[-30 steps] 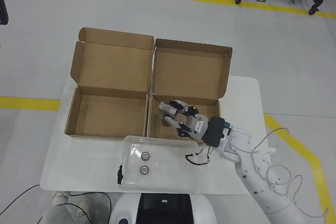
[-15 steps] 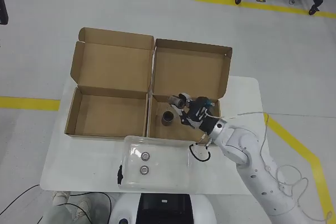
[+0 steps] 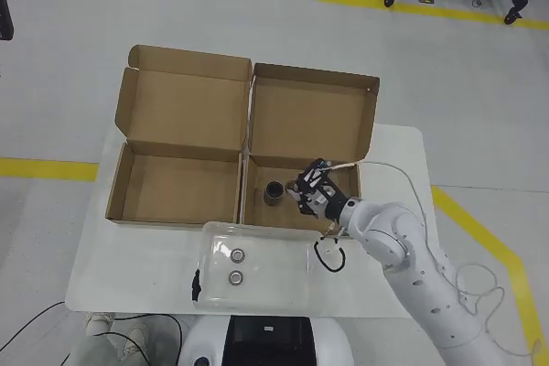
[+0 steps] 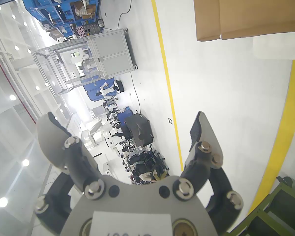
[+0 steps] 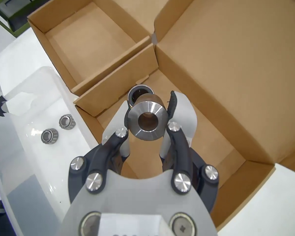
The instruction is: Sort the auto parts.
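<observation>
My right gripper hangs above the right cardboard box, shut on a silver-rimmed metal sleeve held between its fingers. A second dark sleeve stands upright on that box's floor, just beyond the held one and apart from it. Two small bearings lie in the clear plastic tray in front of the boxes. My left gripper is open, holding nothing, with the room's floor behind it.
The left cardboard box stands open with nothing inside, its wall touching the right box. Both lids stand up at the back. The white table has bare room to the right of the boxes. A black cable loop hangs from my right wrist beside the tray.
My right gripper, with the sleeve in it, has shifted rightward above the right box and turned, uncovering the standing sleeve. The bearings and boxes have not moved.
</observation>
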